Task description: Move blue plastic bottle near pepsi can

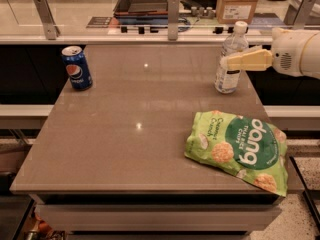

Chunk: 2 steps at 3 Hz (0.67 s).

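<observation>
Blue plastic bottle (pixel 228 80) upright, axis vert; gripper (pixel 227 61) in from 3 o'clock across its mid-body, closure: cannot tell. pepsi can (pixel 77 68) at bottle's 9 o'clock, well apart on table (pixel 125 134)

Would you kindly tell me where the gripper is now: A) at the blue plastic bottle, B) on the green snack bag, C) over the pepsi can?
A: the gripper sits at the middle of the blue plastic bottle, far from the pepsi can.
</observation>
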Available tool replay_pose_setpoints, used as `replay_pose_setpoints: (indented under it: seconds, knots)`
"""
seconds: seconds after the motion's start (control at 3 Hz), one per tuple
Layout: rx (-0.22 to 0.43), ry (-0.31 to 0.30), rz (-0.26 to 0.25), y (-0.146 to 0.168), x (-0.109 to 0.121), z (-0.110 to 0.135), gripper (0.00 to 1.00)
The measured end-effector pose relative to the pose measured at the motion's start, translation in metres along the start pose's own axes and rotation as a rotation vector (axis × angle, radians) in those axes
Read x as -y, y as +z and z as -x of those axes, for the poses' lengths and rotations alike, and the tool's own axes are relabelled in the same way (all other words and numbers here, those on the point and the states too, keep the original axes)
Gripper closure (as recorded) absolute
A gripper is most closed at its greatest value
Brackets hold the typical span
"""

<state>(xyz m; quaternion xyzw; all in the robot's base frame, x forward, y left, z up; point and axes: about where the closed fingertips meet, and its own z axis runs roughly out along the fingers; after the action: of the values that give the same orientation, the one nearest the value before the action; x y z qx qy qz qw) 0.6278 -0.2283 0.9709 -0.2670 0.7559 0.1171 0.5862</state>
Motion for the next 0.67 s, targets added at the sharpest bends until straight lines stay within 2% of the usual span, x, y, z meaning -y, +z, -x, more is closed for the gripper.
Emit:
replay_pose_setpoints:
  seconds: [0.33, 0.67]
  knots:
    - [0.078, 0.072, 0.007, 0.022, -0.001, -0.01, 0.0]
    - [0.125, 0.117, 0.03, 0.04, -0.01, -0.019, 0.0]
